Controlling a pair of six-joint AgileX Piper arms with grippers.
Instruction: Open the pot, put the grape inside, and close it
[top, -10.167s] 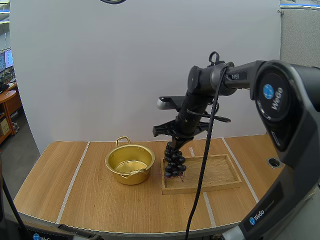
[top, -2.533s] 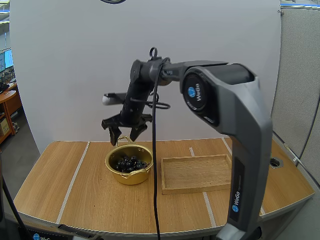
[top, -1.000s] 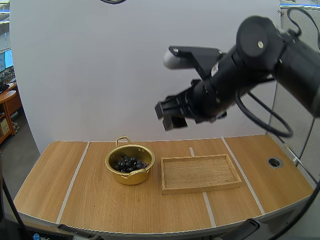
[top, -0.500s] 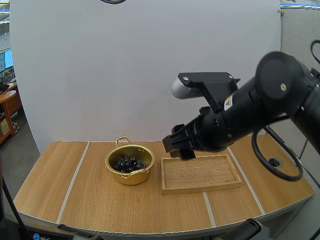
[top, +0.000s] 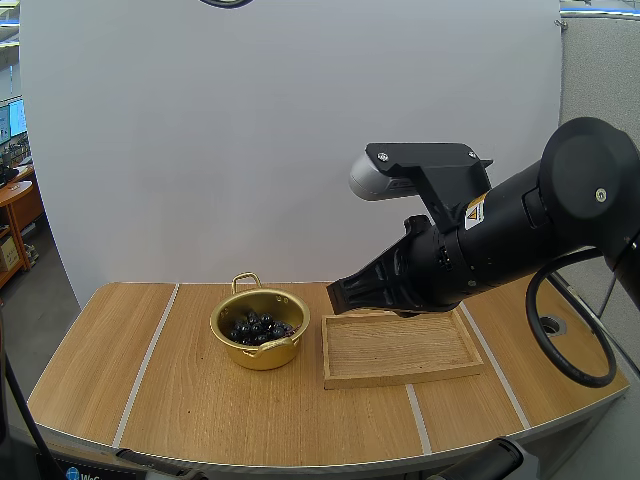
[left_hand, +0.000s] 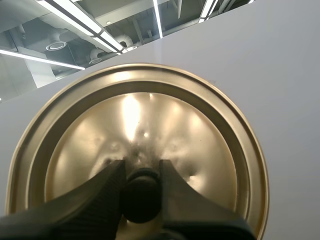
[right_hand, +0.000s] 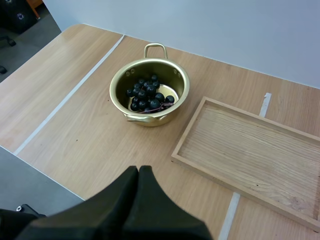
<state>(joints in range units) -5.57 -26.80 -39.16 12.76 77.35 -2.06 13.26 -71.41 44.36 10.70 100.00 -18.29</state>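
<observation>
Pinching lid (left_hand: 135, 115), left gripper (left_hand: 141, 172), grapes (top: 256, 326) in open pot (top: 262, 353) beside wooden tray (top: 400, 375)

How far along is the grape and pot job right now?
Done: the pot is open and the grapes lie inside it. In hand: the left hand pinches the lid by its knob. Left: set the lid on the pot. The right hand is shut on nothing.

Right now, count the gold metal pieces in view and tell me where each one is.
2. The pot stands on the table beside the wooden tray, grapes inside. The lid is pinched by its knob in the left gripper.
</observation>
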